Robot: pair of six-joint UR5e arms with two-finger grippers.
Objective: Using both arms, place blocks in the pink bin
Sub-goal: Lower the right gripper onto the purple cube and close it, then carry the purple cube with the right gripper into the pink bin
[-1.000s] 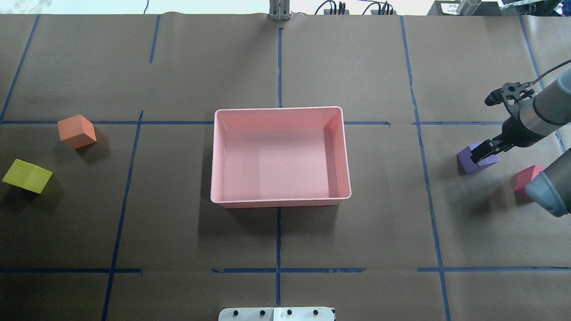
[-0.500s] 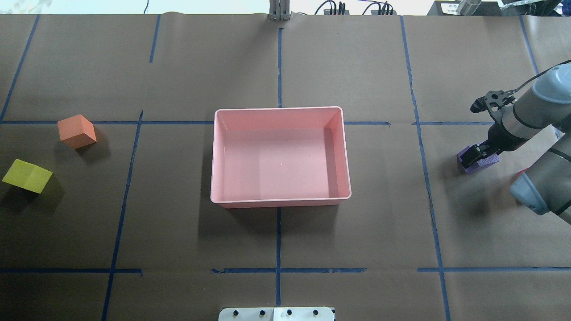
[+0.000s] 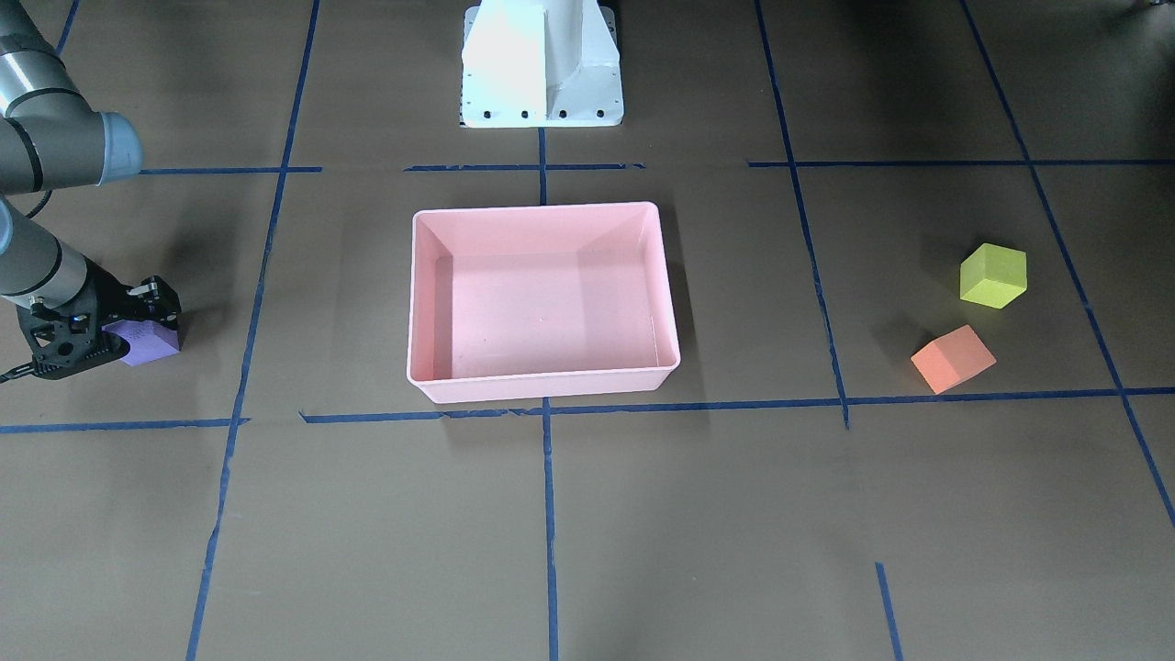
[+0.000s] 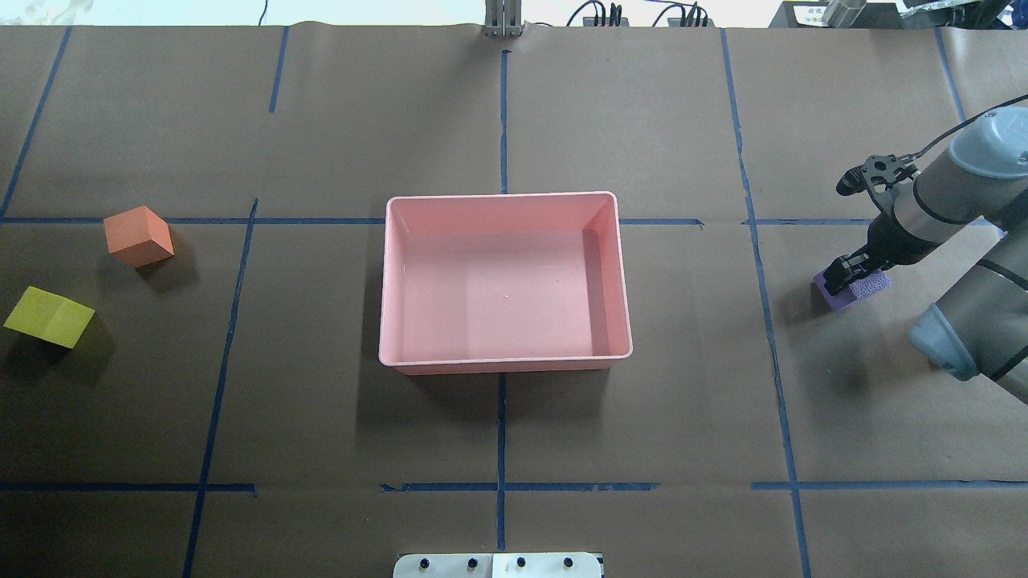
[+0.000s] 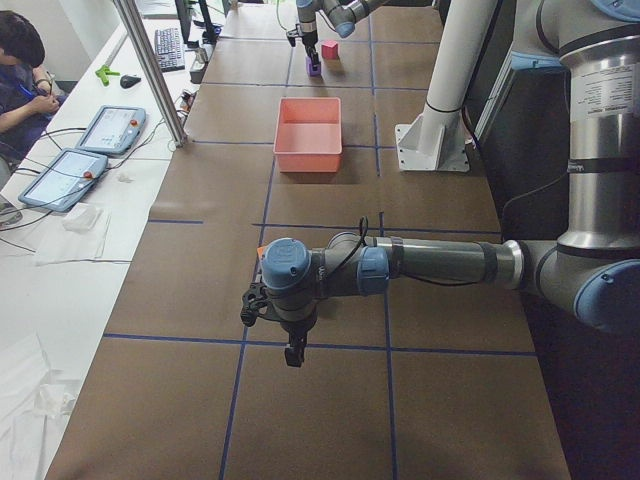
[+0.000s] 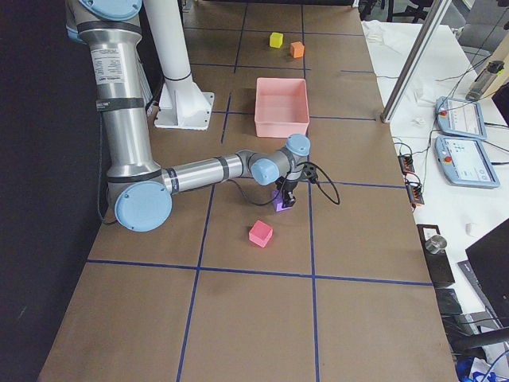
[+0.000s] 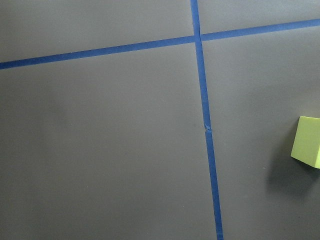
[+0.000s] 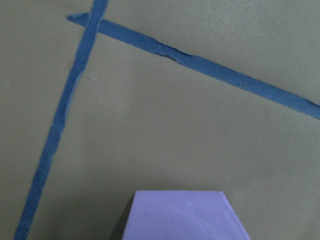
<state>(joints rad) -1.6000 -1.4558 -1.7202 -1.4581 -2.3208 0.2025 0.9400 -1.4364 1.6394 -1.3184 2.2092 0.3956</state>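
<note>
The pink bin point(image 4: 504, 365) sits empty mid-table, also in the front view point(image 3: 542, 386). My right gripper point(image 4: 853, 271) points down and is shut on the purple block point(image 4: 843, 297), low over the table right of the bin; the front view shows gripper point(image 3: 138, 317) and block point(image 3: 151, 344). The red block point(image 6: 260, 233) lies near it, hidden by my right elbow in the overhead view. The orange block point(image 4: 138, 235) and yellow-green block point(image 4: 48, 317) lie far left. My left gripper point(image 5: 293, 350) shows only in the exterior left view, so I cannot tell if it is open or shut.
The white pedestal base point(image 3: 542, 64) stands in front of the bin. Blue tape lines cross the brown table cover. A metal post point(image 4: 503, 20) stands at the far edge. An operator point(image 5: 20, 70) sits beyond the table with tablets point(image 5: 105, 128).
My right arm has moved down and slightly left. The purple block has shifted slightly left with the gripper. The elbow now covers the red block in the overhead view.
</note>
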